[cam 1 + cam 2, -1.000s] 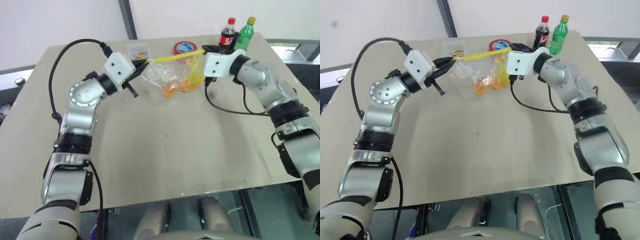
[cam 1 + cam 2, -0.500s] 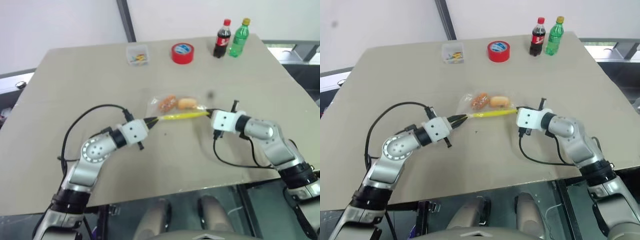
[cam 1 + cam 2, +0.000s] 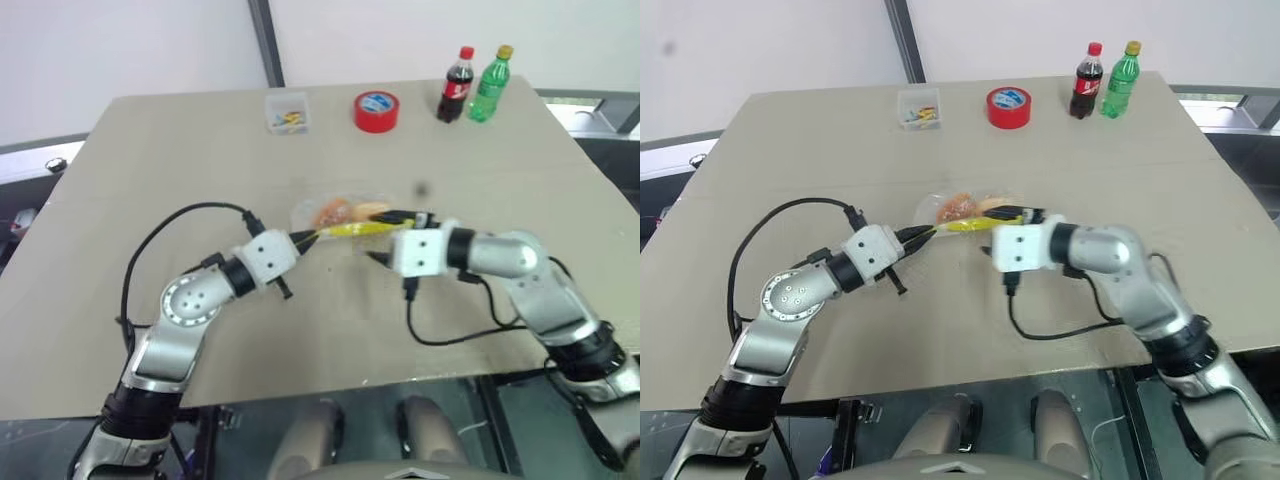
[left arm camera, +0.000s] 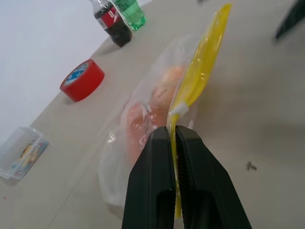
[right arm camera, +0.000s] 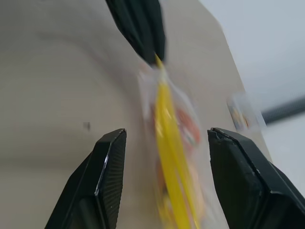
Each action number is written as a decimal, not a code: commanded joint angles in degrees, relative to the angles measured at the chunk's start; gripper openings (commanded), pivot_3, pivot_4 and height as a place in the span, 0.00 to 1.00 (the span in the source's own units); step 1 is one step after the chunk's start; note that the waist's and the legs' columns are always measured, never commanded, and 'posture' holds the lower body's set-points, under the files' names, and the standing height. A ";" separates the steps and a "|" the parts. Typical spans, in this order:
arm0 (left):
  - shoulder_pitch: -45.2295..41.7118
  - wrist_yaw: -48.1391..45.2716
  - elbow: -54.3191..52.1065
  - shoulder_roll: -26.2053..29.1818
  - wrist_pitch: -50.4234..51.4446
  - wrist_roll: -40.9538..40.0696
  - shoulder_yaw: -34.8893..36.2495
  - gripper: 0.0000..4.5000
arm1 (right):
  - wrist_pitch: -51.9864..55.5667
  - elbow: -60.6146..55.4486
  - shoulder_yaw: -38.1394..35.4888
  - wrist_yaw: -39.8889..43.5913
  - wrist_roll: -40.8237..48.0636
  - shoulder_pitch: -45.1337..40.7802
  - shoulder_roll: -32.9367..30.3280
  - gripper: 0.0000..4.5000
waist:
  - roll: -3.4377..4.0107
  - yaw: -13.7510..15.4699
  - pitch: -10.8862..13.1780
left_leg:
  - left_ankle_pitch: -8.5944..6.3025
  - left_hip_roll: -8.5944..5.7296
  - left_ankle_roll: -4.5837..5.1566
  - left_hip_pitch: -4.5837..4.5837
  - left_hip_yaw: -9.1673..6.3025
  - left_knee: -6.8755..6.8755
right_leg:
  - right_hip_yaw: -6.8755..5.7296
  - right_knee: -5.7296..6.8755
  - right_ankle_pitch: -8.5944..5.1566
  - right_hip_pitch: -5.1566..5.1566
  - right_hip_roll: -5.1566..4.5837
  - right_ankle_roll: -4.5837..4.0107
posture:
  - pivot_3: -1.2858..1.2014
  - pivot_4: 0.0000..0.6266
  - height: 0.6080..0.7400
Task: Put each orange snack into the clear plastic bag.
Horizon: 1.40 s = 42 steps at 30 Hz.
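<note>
Mid-table, left pincer point(image 4: 174, 131) pinches the clear plastic bag point(image 4: 143, 129); right pincer point(image 5: 162, 143) spread.

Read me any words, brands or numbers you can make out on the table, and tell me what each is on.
No text can be read.
Cola bottle: red label, lettering too small.
Green bottle: label too small.
Red tape roll: blue and white disc in its centre, print blurred.
Clear bag: yellow strip, no legible print.
Small clear box: coloured bits inside, no legible lettering.
</note>
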 commanded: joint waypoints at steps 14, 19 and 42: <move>-2.20 0.10 -8.04 -0.79 13.05 -8.55 2.31 0.00 | -12.04 14.81 1.75 -11.78 -11.36 -8.41 7.54 0.33 | 0.00 0.62 0.01 | 0.00 -0.02 -0.01 -0.14 -0.01 -0.05 | 0.02 -0.04 0.00 -0.15 0.02 -0.01 | 0.52 0.24 1.00; -2.65 -0.02 -7.59 -0.54 13.19 -8.47 2.61 0.00 | -13.92 14.56 1.83 -13.07 -13.25 -8.88 7.05 0.11 | 0.00 0.64 0.01 | 0.00 -0.02 -0.02 -0.14 -0.01 -0.05 | 0.02 -0.04 0.00 -0.15 0.02 -0.01 | 0.52 0.24 1.00; 0.88 0.33 -4.41 -0.47 5.14 -3.59 1.62 0.00 | -20.83 13.86 2.46 -12.86 -13.63 -5.96 6.65 0.50 | 0.01 0.64 0.02 | -0.01 -0.01 -0.02 -0.13 0.01 -0.12 | 0.04 -0.06 0.00 -0.17 0.02 -0.02 | 0.52 0.24 1.00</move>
